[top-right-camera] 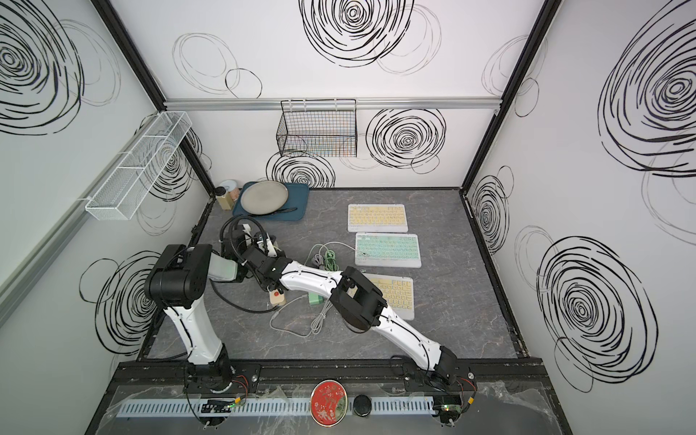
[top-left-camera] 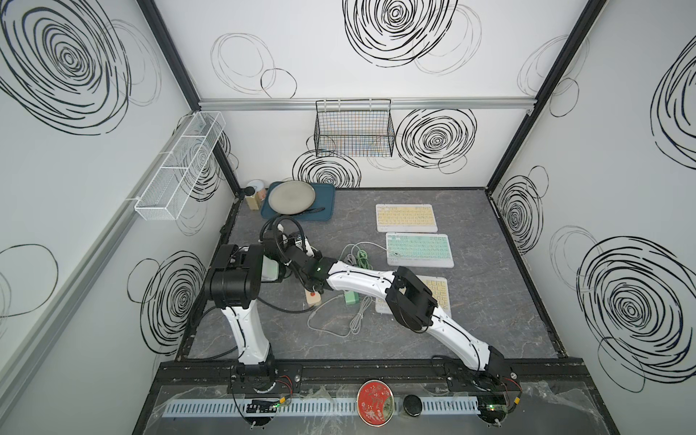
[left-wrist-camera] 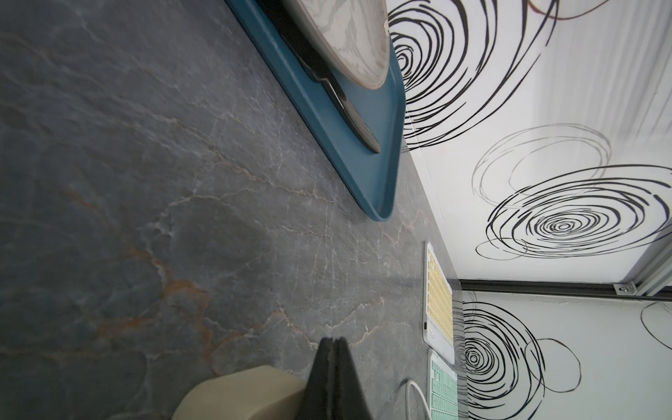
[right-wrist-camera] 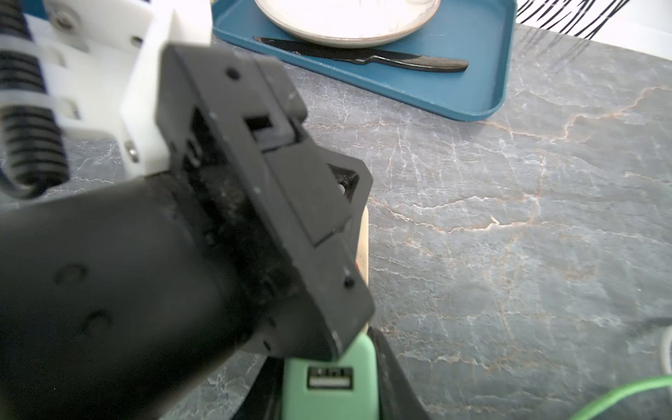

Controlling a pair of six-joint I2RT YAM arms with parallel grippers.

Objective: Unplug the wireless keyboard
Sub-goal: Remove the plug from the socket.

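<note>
Closest to the right wrist camera, a mint-green USB charger (right-wrist-camera: 327, 398) sits clamped between the jaws of the right gripper (right-wrist-camera: 323, 354). Its one socket faces the lens and looks empty. On the other arm, the left gripper (left-wrist-camera: 332, 343) has its jaws pressed together, tips just beside the beige power strip (left-wrist-camera: 236, 394); whether they touch it I cannot tell.

Of the three keyboards on the worktop (top-left-camera: 489, 301), the mint-green keyboard (top-left-camera: 420, 249) in the middle is the one with a lead visibly reaching it. A white cable (top-left-camera: 371, 244) runs into its left end, well apart from both grippers. It probably handles as a thin, light, stiff plastic slab, and on this smooth stone-patterned surface it would likely slide as soon as the cord is tugged. The cord is soft and gives no purchase. The place to take hold is the small hard plug shell right at the port, pulled straight out along the worktop, with the other jaws pressing the case down near that end. The plug is small and may slip.

The keyboard has a white case with rounded corners and rows of pale green keys. It lies flat, a long edge toward the robot, between the far yellow keyboard (top-left-camera: 406, 217) and the near yellow keyboard (top-left-camera: 441, 295), which is half hidden under the right arm's elbow.
</note>
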